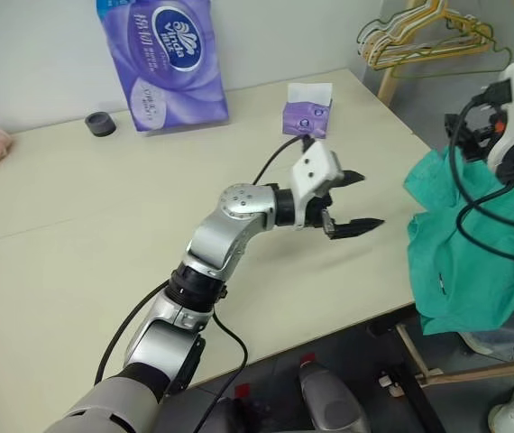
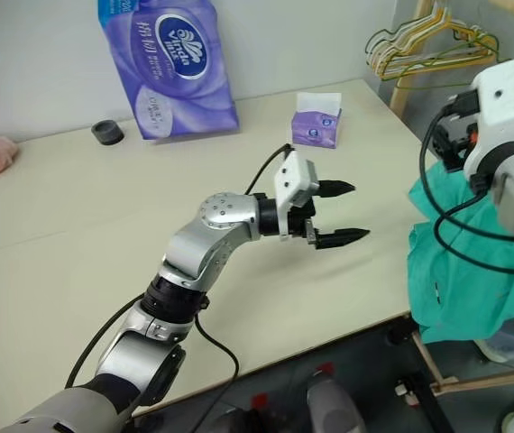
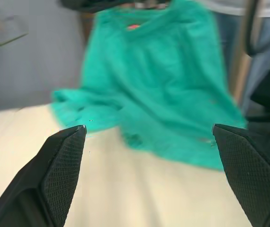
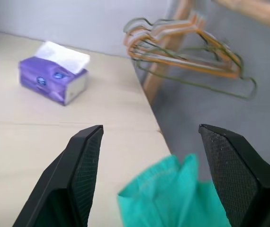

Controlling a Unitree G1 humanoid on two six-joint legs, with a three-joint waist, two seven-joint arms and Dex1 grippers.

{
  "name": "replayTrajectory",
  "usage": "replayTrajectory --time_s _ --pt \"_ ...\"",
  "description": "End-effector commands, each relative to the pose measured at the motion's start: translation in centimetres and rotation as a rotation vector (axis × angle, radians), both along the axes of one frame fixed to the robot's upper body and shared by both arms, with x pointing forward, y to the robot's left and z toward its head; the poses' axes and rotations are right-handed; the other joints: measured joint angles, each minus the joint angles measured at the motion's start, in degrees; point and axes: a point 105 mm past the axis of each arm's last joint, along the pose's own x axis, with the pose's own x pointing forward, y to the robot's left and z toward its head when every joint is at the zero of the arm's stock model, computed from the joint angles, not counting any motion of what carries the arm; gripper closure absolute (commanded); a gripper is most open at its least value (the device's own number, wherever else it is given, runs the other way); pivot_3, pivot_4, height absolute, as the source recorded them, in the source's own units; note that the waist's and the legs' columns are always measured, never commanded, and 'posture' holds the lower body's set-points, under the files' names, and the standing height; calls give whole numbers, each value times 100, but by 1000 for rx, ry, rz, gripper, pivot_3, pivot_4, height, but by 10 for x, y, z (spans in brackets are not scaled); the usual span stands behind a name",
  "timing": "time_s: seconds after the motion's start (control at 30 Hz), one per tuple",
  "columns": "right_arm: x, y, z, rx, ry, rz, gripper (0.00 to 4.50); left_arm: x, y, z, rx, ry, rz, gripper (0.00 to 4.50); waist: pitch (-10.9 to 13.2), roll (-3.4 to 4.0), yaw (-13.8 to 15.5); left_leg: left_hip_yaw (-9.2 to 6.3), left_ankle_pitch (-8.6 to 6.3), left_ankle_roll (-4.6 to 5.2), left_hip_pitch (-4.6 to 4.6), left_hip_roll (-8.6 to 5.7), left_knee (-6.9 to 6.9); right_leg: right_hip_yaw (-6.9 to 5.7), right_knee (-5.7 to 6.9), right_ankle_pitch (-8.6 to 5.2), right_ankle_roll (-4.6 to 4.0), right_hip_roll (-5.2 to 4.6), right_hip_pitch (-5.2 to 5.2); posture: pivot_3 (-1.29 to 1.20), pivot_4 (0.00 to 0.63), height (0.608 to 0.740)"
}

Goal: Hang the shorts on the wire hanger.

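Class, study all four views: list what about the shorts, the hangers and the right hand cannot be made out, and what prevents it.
- Shorts: how they are held up; head views, the right arm covers their top.
- Shorts' lower hem: left eye view, cut off behind the table edge.
- Wire hangers: their count and which is olive-green; they overlap on the wooden rack.
- Right hand: fingers apart, cloth below them, contact unclear.

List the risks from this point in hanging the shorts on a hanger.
1. The shorts droop off the table's right edge near the right gripper, whose fingers stand apart with green cloth low between them; no firm grip shows, so the shorts may slide to the floor.
2. The hangers hang bunched on a wooden rack; pulling one could drag its neighbours.
3. The open left gripper points at the shorts; reaching in, it may meet the right arm's cables.
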Motion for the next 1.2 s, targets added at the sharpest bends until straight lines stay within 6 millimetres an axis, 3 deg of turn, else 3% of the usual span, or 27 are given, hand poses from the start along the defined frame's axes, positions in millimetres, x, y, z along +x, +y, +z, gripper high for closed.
replayTrajectory --time_s 0.03,0.3,0.5,0.57,0.73,0.9,1.2 --pt "7 18 -8 -23 -108 65 1069 17 47 -2 -17 -30 232 0 -31 3 100 -4 1 0 4 1 -2 -2 6 3 -4 1 0 -167 91 740" --pt "24 68 -75 67 -103 228 1069 48 153 -24 -142 6 831 0 -59 -18 885 -59 10 -11 -4 -4 65 -45 81 8 -14 3 -2 2 70 740" --pt "27 88 -117 99 -93 271 1069 43 186 -50 -152 4 1018 0 -136 -97 1456 -73 28 -47 -5 -8 66 -63 80 24 -24 -1 -1 67 72 740" --pt "24 92 -130 146 -58 322 1069 40 193 -57 -149 3 1039 0 -151 -121 1644 -79 31 -53 -7 -9 66 -71 79 28 -28 -4 0 82 72 740" --pt "25 82 -155 226 -21 261 1069 41 204 -61 -178 3 1071 0 -163 -131 1875 -101 50 -83 -10 -6 65 -103 78 46 -55 -2 2 93 59 740" --pt "27 76 -158 224 -20 232 1069 46 207 -64 -178 -15 1093 0 -204 -133 1885 -115 82 -110 -9 -5 64 -146 79 67 -85 10 11 92 57 740" --pt "29 79 -154 222 -35 236 1069 45 180 -67 -152 9 918 0 -300 -128 1848 -121 97 -122 -5 0 37 -167 79 79 -108 44 10 82 48 740"
